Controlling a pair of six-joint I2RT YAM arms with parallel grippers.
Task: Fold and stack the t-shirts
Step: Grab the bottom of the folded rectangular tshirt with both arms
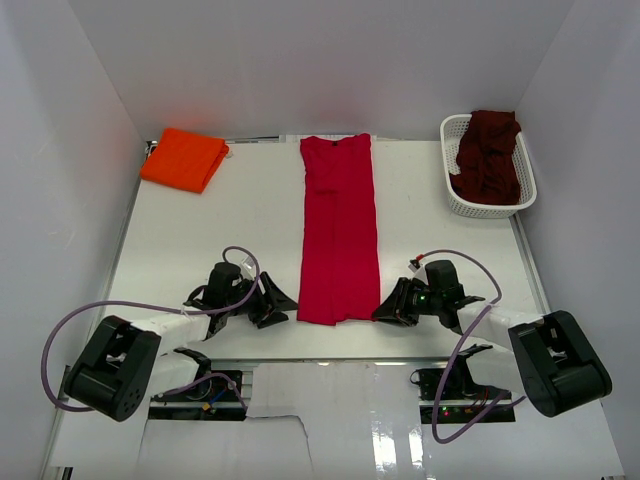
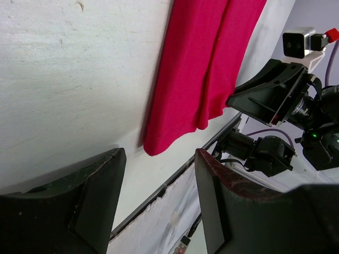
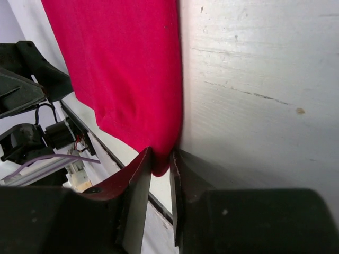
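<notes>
Orange t-shirt (image 1: 184, 159): folded into a soft rectangle, far-left table corner. Left gripper (image 1: 277, 304): jaws wide, nothing held, just beside the red t-shirt (image 1: 339, 228), a long, narrow, matte cloth strip at table centre. Right gripper (image 3: 160, 159): jaws narrow, pinching its near right hem corner. Maroon t-shirt (image 1: 488, 155): crumpled in the white plastic lattice basket (image 1: 490, 208), far right.

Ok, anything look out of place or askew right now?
Nothing damaged. The bright red cloth t-shirt lies flat in a long strip; only the dark maroon t-shirt sits crumpled in the white lattice basket, unfolded.
</notes>
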